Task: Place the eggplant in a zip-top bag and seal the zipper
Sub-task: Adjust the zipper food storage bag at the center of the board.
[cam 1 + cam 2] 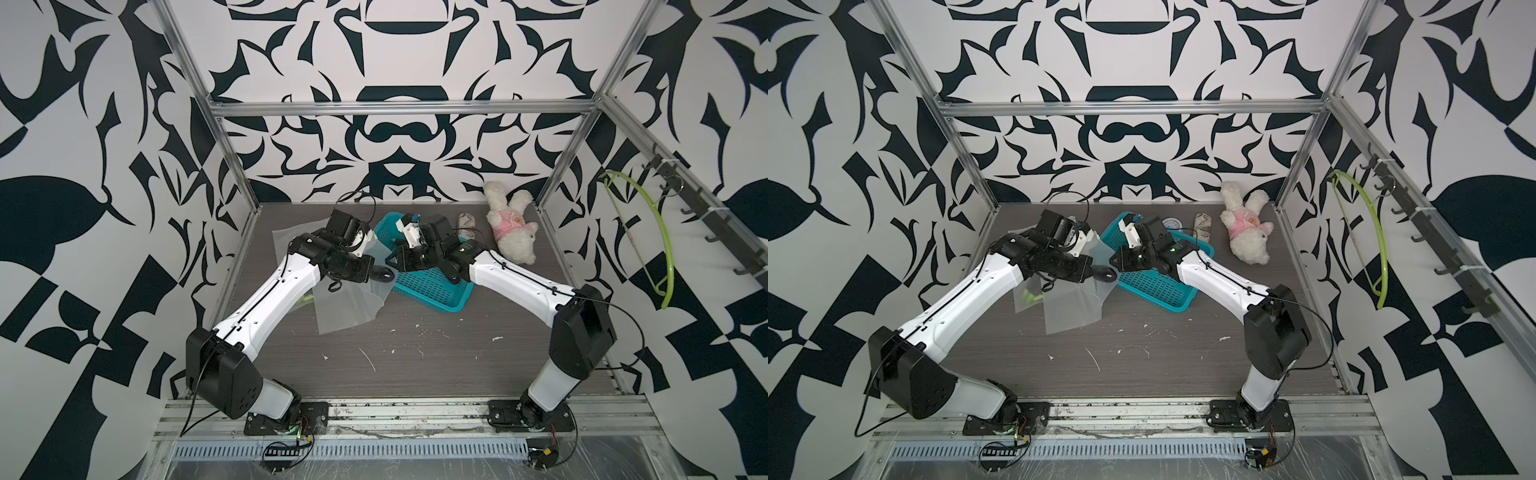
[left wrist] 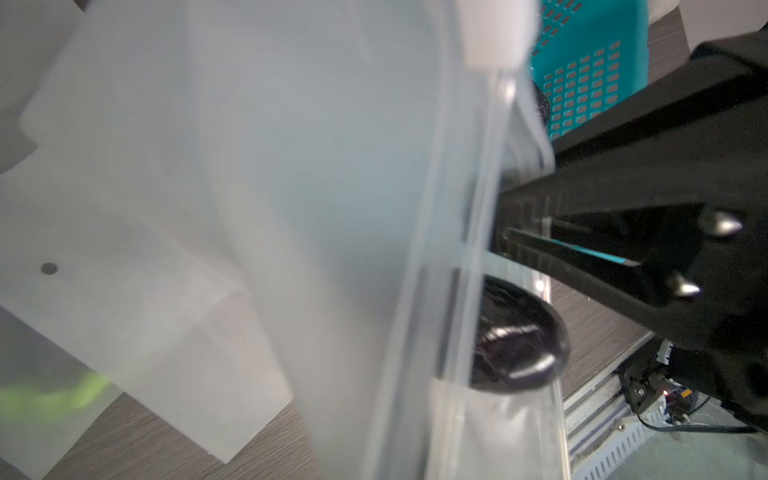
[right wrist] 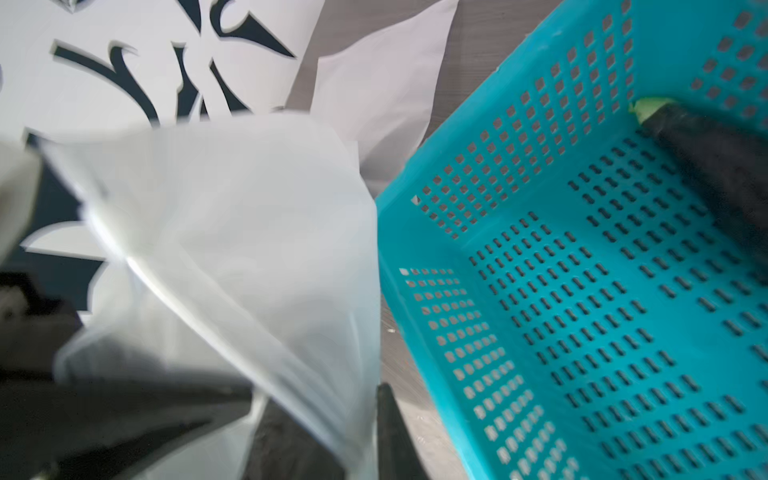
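Left of middle, the left gripper [image 1: 368,245] is clamped on the zip-top bag [image 2: 291,166]. Just right of it the dark eggplant [image 1: 384,274] lies in the bag's mouth — not fully inside yet, I think. The right gripper [image 1: 389,262] pinches the bag's rim. Putting it fully in and zipping are left.

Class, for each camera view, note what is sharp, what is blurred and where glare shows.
Both top views: sharp and evenly lit. Left wrist view: the zip-top bag is smeared and out of focus; bright glints sit on the eggplant. Right wrist view: the bag is blurred, the basket clearer.
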`<state>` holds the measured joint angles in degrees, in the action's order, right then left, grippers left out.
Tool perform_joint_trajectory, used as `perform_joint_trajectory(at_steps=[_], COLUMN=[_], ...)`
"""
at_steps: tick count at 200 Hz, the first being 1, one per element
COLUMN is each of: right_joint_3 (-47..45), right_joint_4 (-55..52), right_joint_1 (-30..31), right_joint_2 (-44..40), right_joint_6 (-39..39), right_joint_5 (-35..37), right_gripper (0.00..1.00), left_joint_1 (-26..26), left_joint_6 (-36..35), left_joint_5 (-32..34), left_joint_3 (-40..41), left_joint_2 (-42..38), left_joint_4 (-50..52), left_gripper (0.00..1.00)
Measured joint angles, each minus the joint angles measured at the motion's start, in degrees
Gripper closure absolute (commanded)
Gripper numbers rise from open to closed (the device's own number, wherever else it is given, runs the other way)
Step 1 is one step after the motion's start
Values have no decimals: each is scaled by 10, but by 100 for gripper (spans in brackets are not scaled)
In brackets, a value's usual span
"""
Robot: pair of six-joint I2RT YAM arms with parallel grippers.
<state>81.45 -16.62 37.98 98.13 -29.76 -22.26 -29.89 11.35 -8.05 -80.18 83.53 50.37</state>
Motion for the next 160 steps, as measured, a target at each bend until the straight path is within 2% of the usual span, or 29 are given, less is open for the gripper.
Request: perform_joint_trajectory(at_steps=[57,93,119,160], right_joint_3=[171,257,282,272], right_joint_4=[-163,-263,-302,-325], right_joint_1=[23,48,62,68], right_joint_2=[22,35,53,70], right_joint_6=[30,69,89,103], right_joint_5=[77,138,166,187], right_gripper=[95,95,95,95], left_joint_1=[28,37,37,37], left_joint_6=[-17,-25,-31,-30], left_joint_5=[-5,23,44,95], left_joint_3=[-68,-116,-148,-155], left_joint_2=[3,33,60,65], left_joint_4=[44,90,122,157], left_gripper=[100,100,100,100])
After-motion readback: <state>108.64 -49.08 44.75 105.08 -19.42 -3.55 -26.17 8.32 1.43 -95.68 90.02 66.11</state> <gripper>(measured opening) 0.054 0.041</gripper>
